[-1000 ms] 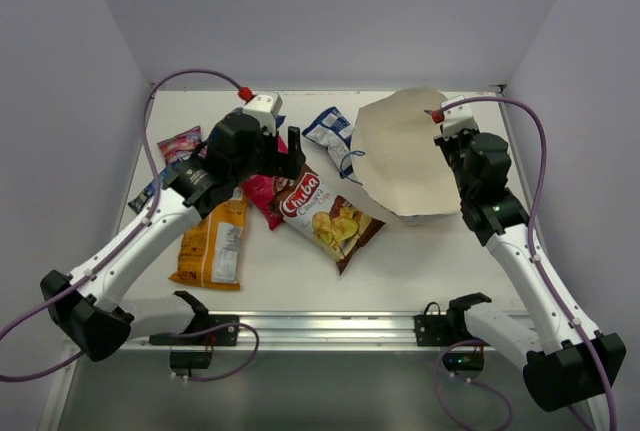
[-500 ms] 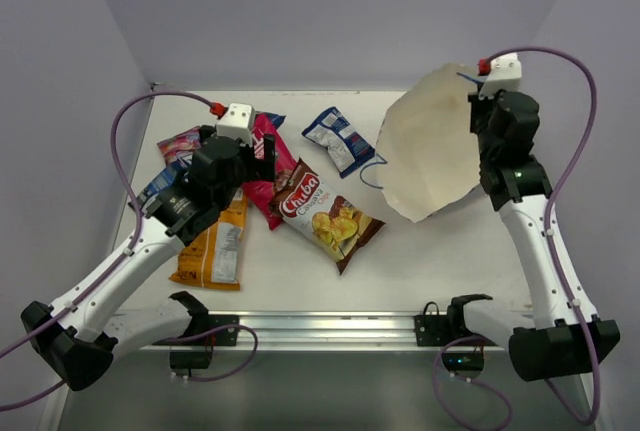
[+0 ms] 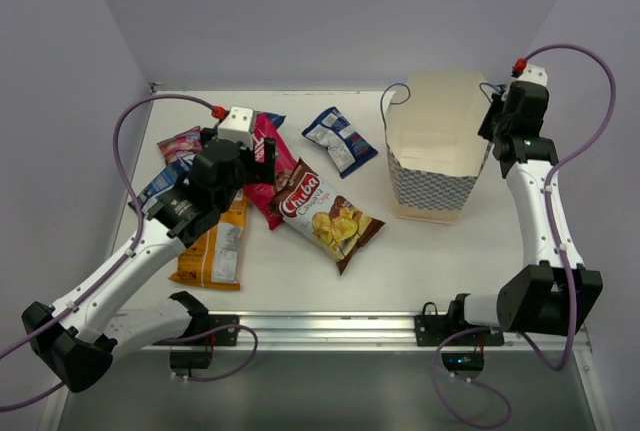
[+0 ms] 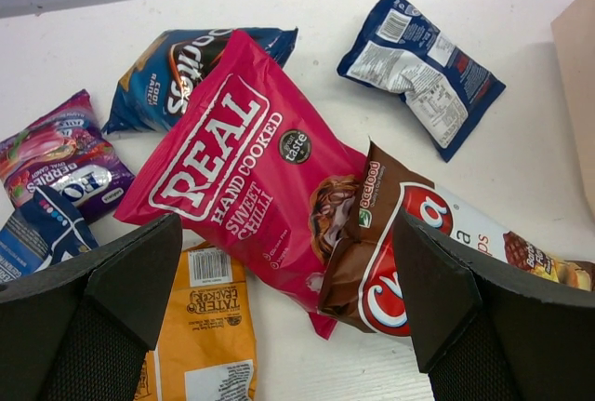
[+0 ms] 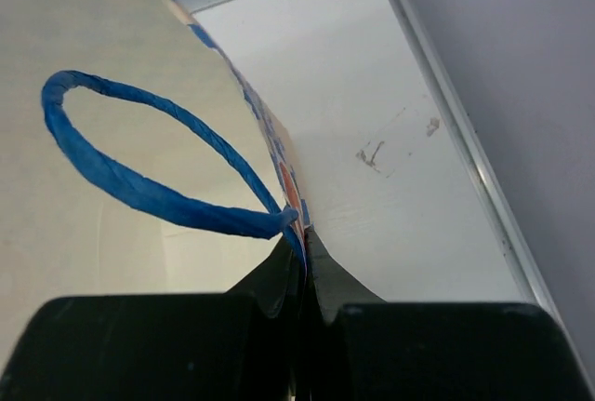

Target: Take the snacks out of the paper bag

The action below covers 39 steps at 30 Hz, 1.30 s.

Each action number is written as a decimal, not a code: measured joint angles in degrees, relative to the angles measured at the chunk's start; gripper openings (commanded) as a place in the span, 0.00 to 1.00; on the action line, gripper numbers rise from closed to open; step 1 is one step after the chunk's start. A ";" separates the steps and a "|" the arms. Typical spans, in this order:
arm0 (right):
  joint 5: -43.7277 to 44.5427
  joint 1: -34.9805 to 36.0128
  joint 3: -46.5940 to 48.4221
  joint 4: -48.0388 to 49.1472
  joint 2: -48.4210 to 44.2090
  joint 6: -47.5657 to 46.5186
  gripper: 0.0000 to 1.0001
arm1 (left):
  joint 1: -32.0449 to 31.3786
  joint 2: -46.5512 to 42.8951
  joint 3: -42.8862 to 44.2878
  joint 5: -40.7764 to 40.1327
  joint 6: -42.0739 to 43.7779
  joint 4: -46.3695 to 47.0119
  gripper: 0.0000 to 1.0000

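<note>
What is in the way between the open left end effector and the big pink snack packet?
Nothing visible. The left end effector hangs open right over the pink packet, with only air between them. The brown chip bag overlaps one lower corner of the packet, off to the side.

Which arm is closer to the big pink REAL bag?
Left. The left gripper hovers open above the pink REAL bag; the right gripper, across the table, pinches the rim of the paper bag.

Bright, even light falls from overhead on the white worktop (image 3: pixel 430 251), with only soft shadows hugging the paper bag (image 3: pixel 435 141). Close to the wrist lenses, the left hand (image 4: pixel 288 233) and right hand (image 5: pixel 299 254) look dark and slightly blurred.
</note>
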 measured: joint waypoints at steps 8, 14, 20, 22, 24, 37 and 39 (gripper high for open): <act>-1.40 -1.20 0.39 -2.43 4.96 3.19 0.26 | 0.00 -0.98 0.00 0.46 -0.02 -0.42 1.00; -1.40 -1.42 1.81 -2.43 5.11 3.10 0.63 | 0.00 -1.77 0.00 1.09 -0.17 -0.74 1.00; -1.42 -1.42 1.84 -2.97 3.74 1.68 0.83 | 0.04 -2.19 0.00 1.29 -0.42 -1.68 1.00; -1.42 -1.42 1.86 -3.56 2.08 1.31 0.85 | 0.04 -2.25 0.00 1.29 -0.42 -1.79 1.00; -1.44 -1.42 1.95 -4.07 0.09 0.83 0.89 | 0.04 -2.27 0.02 1.29 -0.44 -2.01 1.00; -10.80 -1.42 3.63 -6.78 -13.46 -1.57 0.99 | 0.04 -2.16 3.96 1.25 -0.52 -5.92 1.00; -12.98 -1.40 3.63 -7.56 -15.43 -1.57 0.99 | 0.04 -2.14 4.83 1.16 -0.52 -6.93 1.00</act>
